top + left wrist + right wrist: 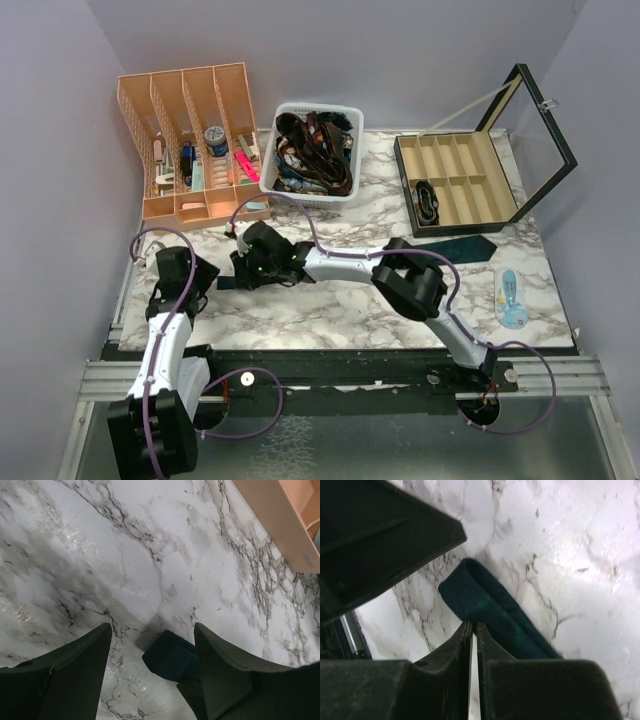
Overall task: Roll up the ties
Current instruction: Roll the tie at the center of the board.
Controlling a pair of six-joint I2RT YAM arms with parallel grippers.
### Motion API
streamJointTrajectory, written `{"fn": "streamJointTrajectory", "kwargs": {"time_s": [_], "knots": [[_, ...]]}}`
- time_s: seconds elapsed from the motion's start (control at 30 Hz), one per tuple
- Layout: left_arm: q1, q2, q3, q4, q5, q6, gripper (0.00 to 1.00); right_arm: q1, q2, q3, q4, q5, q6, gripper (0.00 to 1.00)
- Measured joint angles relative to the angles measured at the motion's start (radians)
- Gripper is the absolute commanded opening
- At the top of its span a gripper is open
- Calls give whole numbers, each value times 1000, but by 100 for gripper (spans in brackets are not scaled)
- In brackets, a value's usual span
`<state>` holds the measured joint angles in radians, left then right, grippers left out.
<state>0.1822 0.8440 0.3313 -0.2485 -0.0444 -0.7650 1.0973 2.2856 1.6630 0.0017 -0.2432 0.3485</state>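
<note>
A dark teal tie (465, 248) lies across the marble table, its wide pointed end on the right. Its strip runs left under my right arm. The narrow end (485, 605) is folded back on itself. My right gripper (473, 625) is shut, with only a thin slit between the fingers. Its tips rest at the edge of the fold, and no fabric shows between them. My left gripper (152, 630) is open just above the table. The folded tie end (170, 657) lies between its fingers, close to the right finger (225, 670). In the top view both grippers (205, 280) (242, 268) meet at the left.
A peach desk organiser (190, 140) stands at the back left. Beside it is a white basket (345, 110) holding several tangled dark straps. An open compartment box (455, 180) with a raised lid is at the back right. A small blue-white object (511, 297) lies near the right edge.
</note>
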Motion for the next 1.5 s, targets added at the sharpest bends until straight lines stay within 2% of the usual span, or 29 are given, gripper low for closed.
{"fn": "streamJointTrajectory", "kwargs": {"time_s": [0.23, 0.57, 0.87, 0.97, 1.17, 1.3, 1.5], "knots": [[0, -81, 0, -48, -61, -29, 65, 2, 43, 95, -11, 13, -15, 13], [0, -68, 0, -71, -80, -39, 62, 5, 99, 145, -27, 18, -7, 13], [0, -68, 0, -70, -68, -35, 57, 9, 199, 311, -104, 94, -38, 13], [0, -67, 0, -66, -56, -34, 57, 7, 199, 312, -111, 97, -55, 17], [0, -46, -7, -14, -27, -8, 56, 0, 154, 275, -134, 55, -111, 26], [0, -22, -23, 42, 13, 21, 52, -14, 74, 217, -138, 27, -177, 24], [0, -11, -36, 103, 84, 57, 53, -53, -15, 179, -139, -27, -219, 21]]}}
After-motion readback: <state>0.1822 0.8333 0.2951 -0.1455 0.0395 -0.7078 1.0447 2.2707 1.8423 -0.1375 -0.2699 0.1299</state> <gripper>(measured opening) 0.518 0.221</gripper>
